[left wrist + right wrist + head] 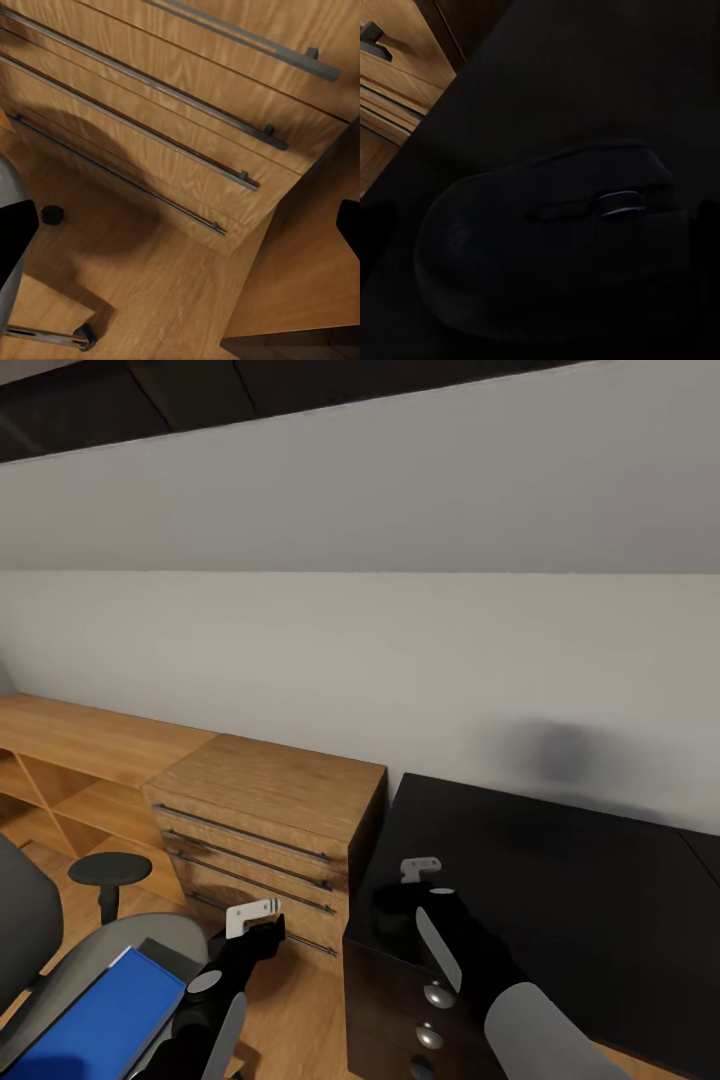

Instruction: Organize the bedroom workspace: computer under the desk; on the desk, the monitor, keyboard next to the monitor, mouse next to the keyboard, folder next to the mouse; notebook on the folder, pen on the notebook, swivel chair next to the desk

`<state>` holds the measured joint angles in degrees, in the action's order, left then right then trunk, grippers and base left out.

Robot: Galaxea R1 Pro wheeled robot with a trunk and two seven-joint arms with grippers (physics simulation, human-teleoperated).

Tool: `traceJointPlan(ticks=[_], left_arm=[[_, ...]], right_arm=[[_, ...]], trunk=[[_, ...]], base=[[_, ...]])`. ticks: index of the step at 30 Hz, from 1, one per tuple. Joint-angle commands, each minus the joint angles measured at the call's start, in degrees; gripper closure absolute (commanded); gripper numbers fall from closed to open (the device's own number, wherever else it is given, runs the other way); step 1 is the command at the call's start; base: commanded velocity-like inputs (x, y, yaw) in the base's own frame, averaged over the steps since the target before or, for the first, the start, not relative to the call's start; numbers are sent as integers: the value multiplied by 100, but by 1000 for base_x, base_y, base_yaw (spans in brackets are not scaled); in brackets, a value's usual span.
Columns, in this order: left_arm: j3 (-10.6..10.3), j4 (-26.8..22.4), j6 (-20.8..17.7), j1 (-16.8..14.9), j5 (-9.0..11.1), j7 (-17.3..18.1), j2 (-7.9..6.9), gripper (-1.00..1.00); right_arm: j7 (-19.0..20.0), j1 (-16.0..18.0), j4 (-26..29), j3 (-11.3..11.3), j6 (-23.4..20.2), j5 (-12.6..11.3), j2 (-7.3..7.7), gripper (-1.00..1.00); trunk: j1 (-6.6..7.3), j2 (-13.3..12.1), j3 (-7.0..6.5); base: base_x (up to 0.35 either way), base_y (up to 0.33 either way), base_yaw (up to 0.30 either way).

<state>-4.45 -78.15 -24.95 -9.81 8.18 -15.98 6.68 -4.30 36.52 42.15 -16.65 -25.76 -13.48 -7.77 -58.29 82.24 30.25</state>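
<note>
The right gripper [400, 905] is hovering over the mouse [555, 240] at the desk's [560, 880] near-left corner, its opening impossible to judge, and that small, light, smooth shell is probably best pinched across its flanks.

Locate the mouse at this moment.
The mouse lies on the desk near its left corner by the wood cabinet, close under the right gripper; the right wrist view shows it large.
</note>
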Motion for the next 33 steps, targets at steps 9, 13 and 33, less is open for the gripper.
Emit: traceJointPlan(ticks=[9, 13, 33], left_arm=[[-12, -7, -13, -3, 55, -55, 0, -100], [-12, -7, -1, -3, 52, -60, 0, -100], [-12, -158, 23, 75, 43, -181, 12, -100]], right_arm=[[-72, 4, 32, 21, 93, -43, 18, -100], [-98, 4, 88, 49, 329, -35, 22, -100], [-916, -534, 1869, 132, 165, -47, 81, -100]], trunk=[[176, -317, -138], [264, -478, -209], [703, -1280, -568]], base=[[0, 0, 0], [0, 0, 0], [0, 0, 0]])
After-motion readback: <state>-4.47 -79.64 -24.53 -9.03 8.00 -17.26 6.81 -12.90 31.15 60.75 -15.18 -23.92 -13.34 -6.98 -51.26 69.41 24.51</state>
